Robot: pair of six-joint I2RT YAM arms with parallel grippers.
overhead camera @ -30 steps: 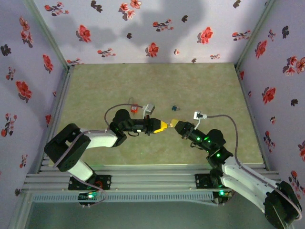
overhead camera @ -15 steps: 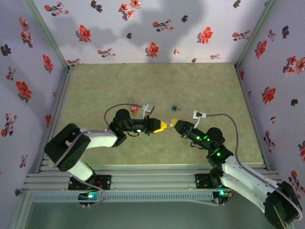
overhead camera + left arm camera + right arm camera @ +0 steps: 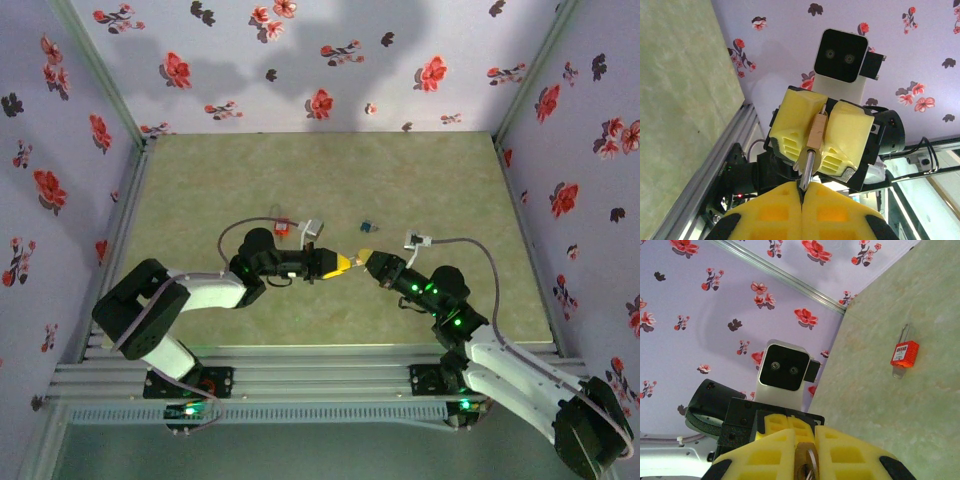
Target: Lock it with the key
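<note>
Trouble is most likely at a mid-air meeting above the mottled green table top (image 3: 420, 180), where two white-and-black arms face each other tip to tip. The left gripper (image 3: 345, 263) has its yellow foam pads pressed together, and the right gripper (image 3: 372, 260) has its matching pads nearly closed. Both pinch the same small padlock with a tan body and silver metal shackle (image 3: 812, 145). In the left wrist view the right gripper's pads clamp the body, and the shackle runs into the seam of the left gripper's pads.

With two grips on one thin object, any pull or twist by either arm could tug the padlock free, dropping it onto the table. If one side lets go while the other has only the tip, the key may tilt in the soft foam and miss the keyhole.

The small red padlock with a metal shackle (image 3: 282, 229) lies flat and unheld on the table beyond the left arm, apart from both grippers, so it could slide when pushed. A tiny blue object (image 3: 367, 228), too small to identify, lies near the grippers on the far side.
</note>
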